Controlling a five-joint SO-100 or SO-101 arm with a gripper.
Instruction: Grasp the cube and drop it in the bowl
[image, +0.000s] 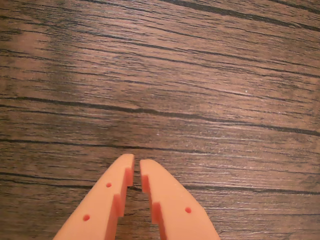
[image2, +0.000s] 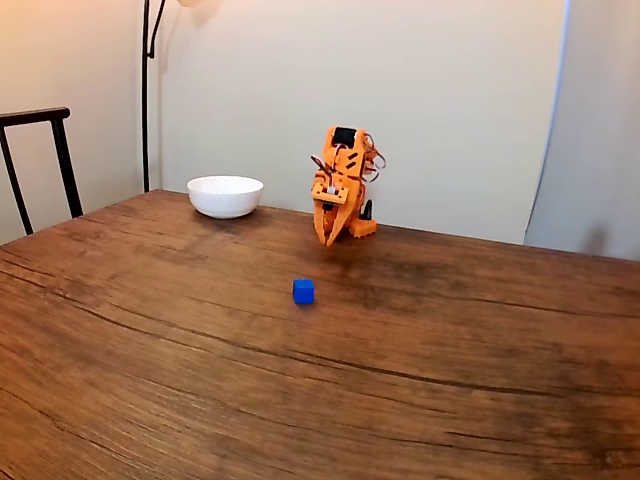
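In the fixed view a tiny bright-blue cube (image2: 303, 291) lies on the wooden table, alone near the middle. A glossy white bowl (image2: 225, 196) stands at the back left of the table. The orange arm sits folded at the back centre, its gripper (image2: 329, 240) pointing down just above the table, behind the cube and right of the bowl. In the wrist view the gripper (image: 136, 164) has its two orange fingers almost touching, with nothing between them and bare wood grain below.
A dark chair (image2: 40, 160) stands at the table's left edge and a lamp pole (image2: 146, 90) rises behind the bowl. The wooden table (image2: 450, 380) stretches wide in front and to the right of the cube.
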